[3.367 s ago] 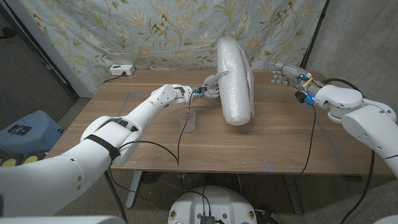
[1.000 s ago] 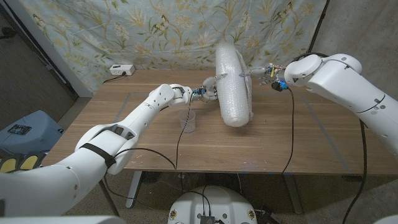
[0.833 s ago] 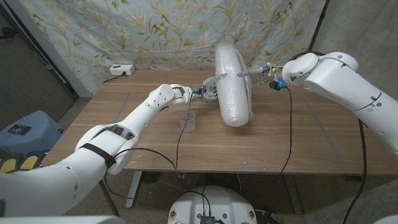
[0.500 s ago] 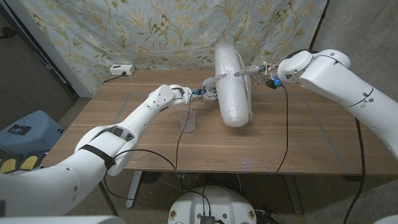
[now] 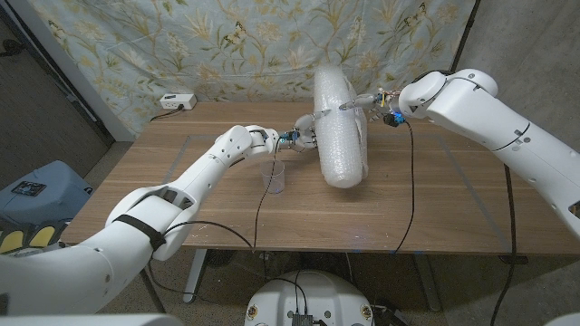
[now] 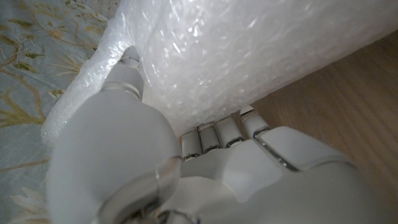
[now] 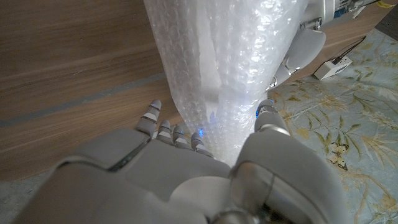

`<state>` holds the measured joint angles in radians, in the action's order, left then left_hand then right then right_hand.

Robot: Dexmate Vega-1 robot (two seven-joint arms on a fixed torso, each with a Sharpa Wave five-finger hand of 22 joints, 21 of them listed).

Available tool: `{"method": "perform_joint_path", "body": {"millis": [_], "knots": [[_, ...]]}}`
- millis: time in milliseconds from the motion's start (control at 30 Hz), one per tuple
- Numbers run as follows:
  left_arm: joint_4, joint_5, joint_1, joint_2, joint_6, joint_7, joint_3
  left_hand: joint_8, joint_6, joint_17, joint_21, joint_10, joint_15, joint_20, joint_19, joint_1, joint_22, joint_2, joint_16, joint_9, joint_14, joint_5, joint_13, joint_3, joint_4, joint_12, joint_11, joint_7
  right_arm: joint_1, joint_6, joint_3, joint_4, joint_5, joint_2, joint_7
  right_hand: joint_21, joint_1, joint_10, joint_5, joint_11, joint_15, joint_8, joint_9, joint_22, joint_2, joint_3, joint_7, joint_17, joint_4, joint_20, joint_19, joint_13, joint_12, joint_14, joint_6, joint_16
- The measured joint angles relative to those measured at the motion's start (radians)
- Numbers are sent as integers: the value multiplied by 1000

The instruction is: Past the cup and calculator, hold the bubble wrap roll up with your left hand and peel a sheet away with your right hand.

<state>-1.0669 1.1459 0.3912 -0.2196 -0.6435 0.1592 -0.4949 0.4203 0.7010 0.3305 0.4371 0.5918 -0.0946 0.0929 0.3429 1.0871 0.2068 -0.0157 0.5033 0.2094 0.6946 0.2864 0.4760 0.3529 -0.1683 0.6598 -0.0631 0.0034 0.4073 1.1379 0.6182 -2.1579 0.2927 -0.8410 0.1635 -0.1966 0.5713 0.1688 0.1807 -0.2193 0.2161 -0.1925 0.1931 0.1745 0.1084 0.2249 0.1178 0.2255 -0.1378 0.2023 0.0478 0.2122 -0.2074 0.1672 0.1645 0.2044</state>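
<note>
Landmark: clear plastic cup (image 5: 275, 176) on the wooden table (image 5: 435, 204).
Roll: large white bubble wrap roll (image 5: 339, 122) is held up off the table to the right of the cup, long axis pointing away from the robot, far end leaning slightly toward the left arm.
Left hand (image 5: 305, 133): fingers grasping the roll's cup-facing side, propping it.
Right hand (image 5: 373, 101): at the roll's upper far side, fingers (image 7: 176, 135) and thumb either side of the wrap; pinch on a sheet — cannot tell.
Key relation: roll lies directly ahead of the right fingers; likely peel runs away from the cup.
</note>
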Motion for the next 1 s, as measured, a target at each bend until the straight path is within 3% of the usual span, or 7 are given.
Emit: {"method": "perform_joint_path", "body": {"millis": [767, 833, 1000], "knots": [[-55, 5, 29, -23, -3, 26, -1, 0, 0, -3, 8, 2, 2, 0, 0, 12, 0, -12, 4, 0, -2, 0, 6, 0, 0, -3, -2, 0, 38, -16, -38, 26, 11, -10, -5, -8, 13, -24, 0, 2, 0, -4, -3, 0, -6, -6, 0, -3, -6, 4, 73, -4, -4, -40, -8, 0], [-57, 5, 30, -24, -1, 28, 0, 0, 0, -4, 8, 2, 2, 0, 0, 12, 0, -12, 4, 0, -2, 47, 6, 0, 0, -3, -2, 0, 42, -19, -44, 25, 14, -15, -5, -8, 15, -24, -1, 2, 0, -4, -3, 0, -4, -6, 4, -3, -6, 5, 73, -4, -4, -40, -12, 0], [-66, 6, 35, -31, 4, 33, 3, 0, 0, -4, 8, 1, 1, 0, 0, 12, 0, -12, 4, 0, -1, 48, 6, 0, 0, -3, -2, 0, 53, -23, -61, 17, 20, -31, -5, -7, 18, -29, -1, -3, -3, -4, -3, 0, -1, -6, 6, -5, -6, 0, 78, -4, -4, -43, -13, 0]]}}
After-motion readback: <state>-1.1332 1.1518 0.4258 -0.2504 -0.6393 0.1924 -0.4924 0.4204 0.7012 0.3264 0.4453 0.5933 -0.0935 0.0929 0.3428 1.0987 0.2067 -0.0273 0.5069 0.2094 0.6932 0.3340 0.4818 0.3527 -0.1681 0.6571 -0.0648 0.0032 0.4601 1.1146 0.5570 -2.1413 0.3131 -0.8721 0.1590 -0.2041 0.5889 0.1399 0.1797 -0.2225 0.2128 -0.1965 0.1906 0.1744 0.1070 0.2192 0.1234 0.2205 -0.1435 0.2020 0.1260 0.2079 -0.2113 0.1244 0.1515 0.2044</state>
